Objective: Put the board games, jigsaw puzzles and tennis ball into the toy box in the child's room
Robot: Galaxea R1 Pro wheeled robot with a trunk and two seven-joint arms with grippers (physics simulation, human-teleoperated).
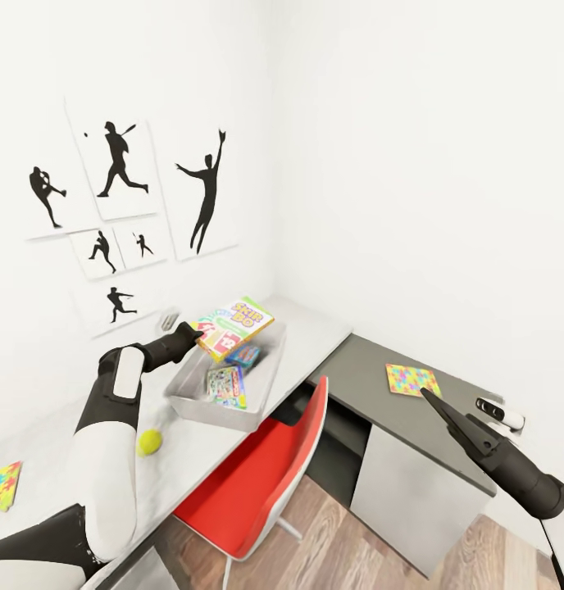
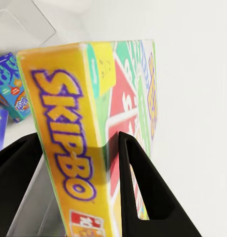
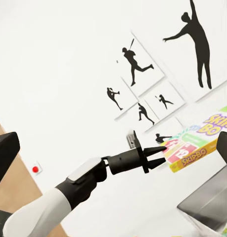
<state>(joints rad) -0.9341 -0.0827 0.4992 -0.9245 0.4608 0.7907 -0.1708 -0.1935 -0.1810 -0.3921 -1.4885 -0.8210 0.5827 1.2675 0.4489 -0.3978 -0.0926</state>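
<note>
Pinching the green-yellow-red Skip-Bo board game (image 1: 235, 325) between its fingers, the left gripper (image 1: 196, 332) is held over the toy box (image 1: 186, 392), where two more board games (image 1: 226, 385) lie. The tennis ball (image 1: 149, 442) is seen at the box's 7 o'clock on the table (image 1: 315, 336). One jigsaw puzzle (image 1: 411, 379) lies at 3 o'clock. The right gripper (image 1: 429, 398) is spread.

Glossy printed cardboard game box (image 2: 88, 133), wood-plank floor (image 1: 331, 533).
</note>
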